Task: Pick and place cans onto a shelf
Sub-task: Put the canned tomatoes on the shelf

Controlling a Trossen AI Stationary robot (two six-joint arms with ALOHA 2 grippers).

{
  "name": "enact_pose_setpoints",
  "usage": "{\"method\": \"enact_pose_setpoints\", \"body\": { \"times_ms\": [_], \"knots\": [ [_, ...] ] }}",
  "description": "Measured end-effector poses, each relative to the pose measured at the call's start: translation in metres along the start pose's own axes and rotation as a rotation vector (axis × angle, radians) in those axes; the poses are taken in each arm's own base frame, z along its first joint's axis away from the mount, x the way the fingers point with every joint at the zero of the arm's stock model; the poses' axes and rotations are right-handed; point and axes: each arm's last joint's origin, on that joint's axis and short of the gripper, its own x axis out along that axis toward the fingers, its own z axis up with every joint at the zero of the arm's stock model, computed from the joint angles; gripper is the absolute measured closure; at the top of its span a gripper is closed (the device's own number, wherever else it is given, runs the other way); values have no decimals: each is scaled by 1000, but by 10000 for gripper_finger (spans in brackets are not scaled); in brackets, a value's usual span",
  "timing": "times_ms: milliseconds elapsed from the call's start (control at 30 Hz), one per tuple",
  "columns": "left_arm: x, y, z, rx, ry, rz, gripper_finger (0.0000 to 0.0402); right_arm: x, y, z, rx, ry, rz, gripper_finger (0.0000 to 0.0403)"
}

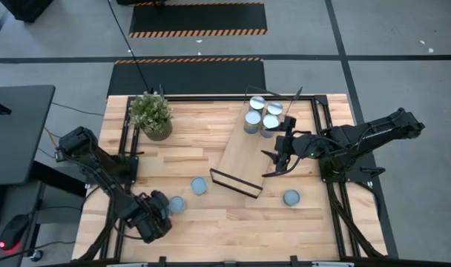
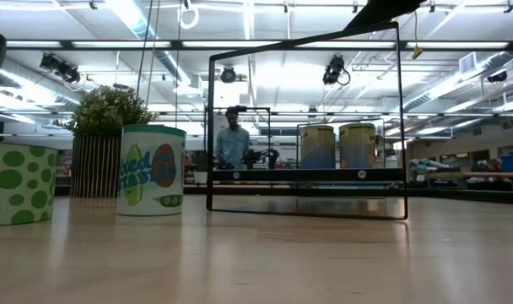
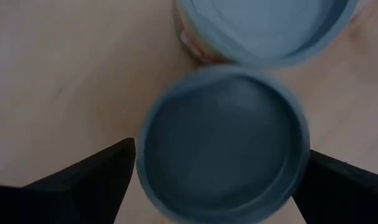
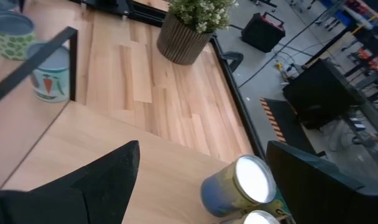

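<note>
My left gripper [image 1: 157,211] is near the table's near left, pointing down and open. Its fingers stand on either side of a can with a blue-grey top [image 3: 220,146]; no touch shows. A second can [image 3: 263,31] stands right beside that one, also seen in the high view [image 1: 176,204]. Two more cans [image 1: 199,185] [image 1: 291,198] stand on the table. Several cans [image 1: 261,115] stand at the far end of the shelf [image 1: 236,156], which lies slantwise on the table. My right gripper [image 1: 279,162] hangs open above the shelf's right edge, holding nothing.
A potted plant [image 1: 151,115] stands at the far left of the table. The shelf's black end frame [image 1: 235,184] rises at its near end. A person [image 2: 231,139] stands in the room beyond the table. Bare wood lies between the plant and the shelf.
</note>
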Motion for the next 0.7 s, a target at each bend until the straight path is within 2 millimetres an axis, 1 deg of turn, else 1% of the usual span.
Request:
{"method": "enact_pose_setpoints", "body": {
  "times_ms": [167, 233, 467, 567, 700],
  "knots": [
    [0, 0, 2, 22, -21, 1, 14, 0, 0, 0, 3, -1, 14, 45],
    [0, 0, 2, 25, -36, -1, 20, 0, 0, 0, 4, 0, 11, 45],
    [0, 1, 2, 43, -47, 5, 80, 1, -1, 0, 7, 2, 7, 45],
    [-1, 0, 2, 46, -22, 9, 105, 1, -1, 0, 6, 2, 7, 45],
    [-11, -3, 2, 76, 23, 50, 116, 1, -1, 0, 7, 2, 7, 45]
  ]
}}
